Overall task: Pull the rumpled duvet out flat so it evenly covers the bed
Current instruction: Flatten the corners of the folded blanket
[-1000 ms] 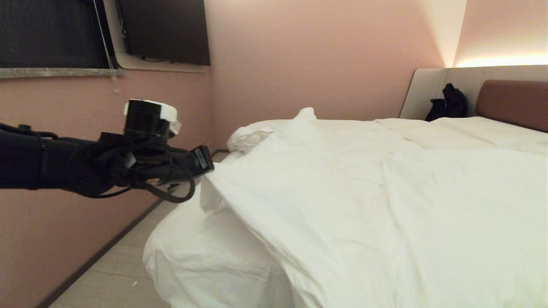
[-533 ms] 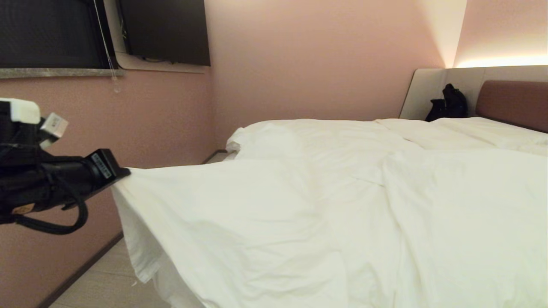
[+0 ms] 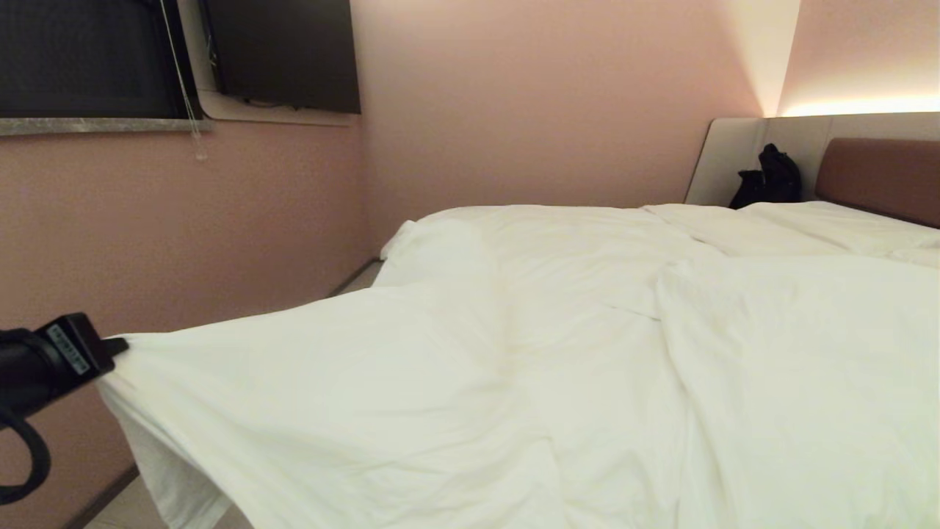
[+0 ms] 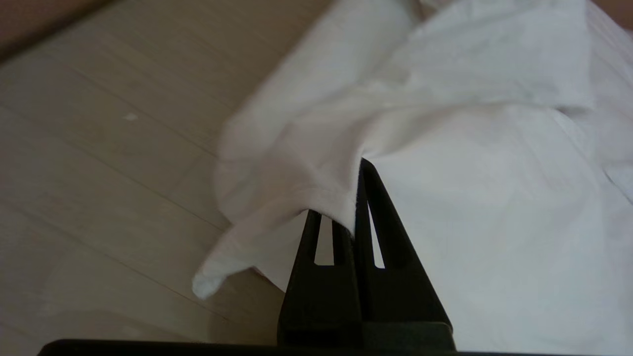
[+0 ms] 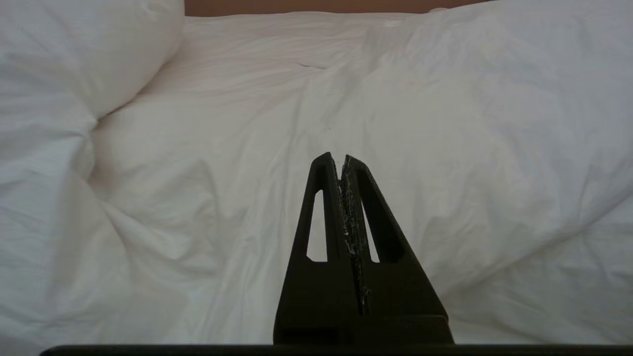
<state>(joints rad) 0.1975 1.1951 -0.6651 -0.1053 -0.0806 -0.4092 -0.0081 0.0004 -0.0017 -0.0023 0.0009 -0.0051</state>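
The puffy white duvet [image 3: 558,345] lies wrinkled over the bed, whose brown headboard [image 3: 877,176] shows at the far right. My left gripper [image 3: 110,349] is at the left edge of the head view, shut on the duvet's corner edge, and the cloth stretches from it in a taut sheet out past the bed's side. In the left wrist view the black fingers [image 4: 376,222] pinch the duvet [image 4: 470,207] hem, with a loose corner hanging over the floor. My right gripper [image 5: 341,160] is shut and empty above the duvet [image 5: 445,148], parked out of the head view.
A pink wall [image 3: 183,235] runs close along the bed's left side with a narrow strip of pale floor [image 4: 99,148] between. A dark screen [image 3: 283,51] hangs on the wall. A black bag [image 3: 771,176] sits by the grey headboard surround.
My left gripper has swung left, away from the bed, dragging the duvet corner with it. The folded-over flap has spread out flat and now hides the bed's near-left corner.
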